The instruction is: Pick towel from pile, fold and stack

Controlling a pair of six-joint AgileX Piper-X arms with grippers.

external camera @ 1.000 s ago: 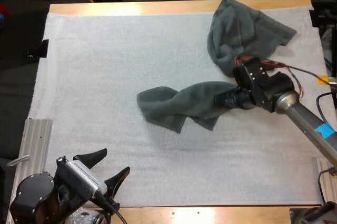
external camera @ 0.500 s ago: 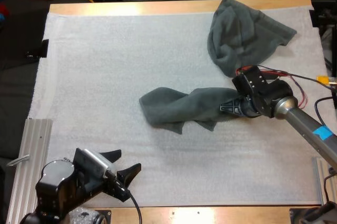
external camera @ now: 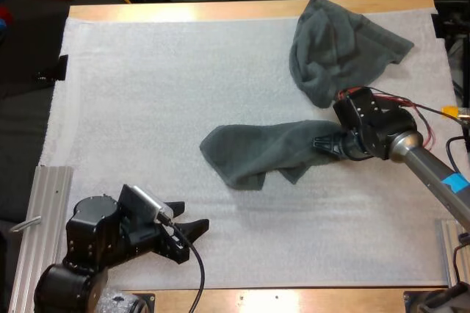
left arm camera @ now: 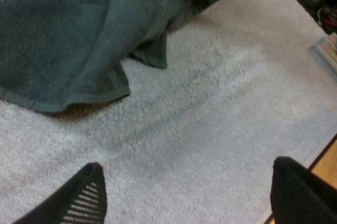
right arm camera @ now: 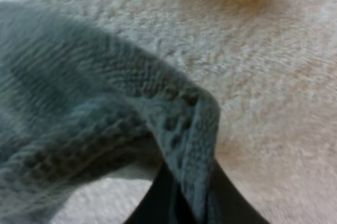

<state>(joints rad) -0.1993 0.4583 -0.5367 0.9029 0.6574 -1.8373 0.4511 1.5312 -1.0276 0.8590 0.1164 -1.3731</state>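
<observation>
High view: The right gripper (external camera: 328, 145) is clamping the right end of the stretched towel (external camera: 261, 153), its two fingers closed on the cloth. This towel is lying across the middle of the white mat (external camera: 147, 107), running leftward from the gripper and ending in a loose, rounded fold. The crumpled towel (external camera: 334, 45) is lying at the far right of the mat, just beyond the right gripper's body and close to the wooden table (external camera: 220, 10) edge. The left gripper (external camera: 187, 219) is hovering over the near left part of the mat, with its fingers spread wide and nothing between them. It is well apart from both towels.

Left wrist view: The left gripper's fingers (left arm camera: 87, 195) are standing wide apart over bare mat. The stretched towel (left arm camera: 68, 45) is lying ahead of them, its hemmed edge touching the mat. The right gripper is showing as a dark shape at the towel's far end.

Right wrist view: The right gripper's fingers (right arm camera: 152, 205) are pressing on the hemmed edge of the stretched towel (right arm camera: 79, 103) from both sides. The rest of the cloth is draping onto the mat beside them.
</observation>
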